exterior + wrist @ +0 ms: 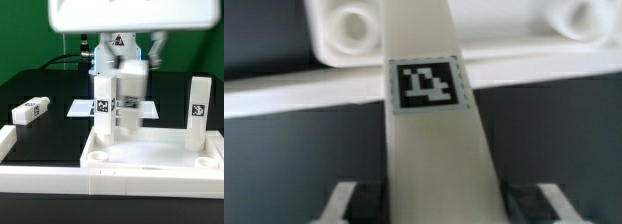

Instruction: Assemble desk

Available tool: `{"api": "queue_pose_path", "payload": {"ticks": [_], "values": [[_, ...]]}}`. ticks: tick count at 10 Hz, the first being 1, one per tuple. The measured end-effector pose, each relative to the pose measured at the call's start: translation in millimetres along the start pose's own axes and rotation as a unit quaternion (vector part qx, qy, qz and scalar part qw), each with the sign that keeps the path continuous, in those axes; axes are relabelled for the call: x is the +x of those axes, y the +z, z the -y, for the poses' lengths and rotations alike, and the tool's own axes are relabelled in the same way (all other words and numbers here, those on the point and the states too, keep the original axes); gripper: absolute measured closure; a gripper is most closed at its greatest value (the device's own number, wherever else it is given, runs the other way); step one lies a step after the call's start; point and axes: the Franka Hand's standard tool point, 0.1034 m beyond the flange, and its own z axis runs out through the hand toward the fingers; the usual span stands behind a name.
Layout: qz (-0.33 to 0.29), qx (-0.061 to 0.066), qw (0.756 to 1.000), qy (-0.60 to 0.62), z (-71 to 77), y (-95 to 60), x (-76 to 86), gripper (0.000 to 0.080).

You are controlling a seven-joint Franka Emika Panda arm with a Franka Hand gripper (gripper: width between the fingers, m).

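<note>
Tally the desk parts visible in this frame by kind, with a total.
tabletop: 1
legs: 4 (left upright leg, right upright leg, held leg, lying leg)
Total: 5

Camera placement
The arm (110, 20) is faced from low across the table (40, 75); the leg (429, 140) and tabletop (358, 30), shared by both views, are seen closely from the wrist.
</note>
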Motion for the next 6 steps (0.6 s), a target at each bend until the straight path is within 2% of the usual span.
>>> {"api": "queue_pose_path", "payload": {"ticks": [1, 3, 5, 6], "values": [[-0.010, 0.006, 1.000, 0.012, 22.3, -1.5, 0.7, 0.0504], [-0.013, 0.004, 1.000, -0.001, 16.9, 0.3, 0.6, 0.0504], [-0.093, 0.005, 0.996, -0.007, 21.5, 1.0, 7.7, 0.0504], [-0.148, 0.009, 0.989, -0.012, 27.9, 0.1, 4.8, 0.0504]]}}
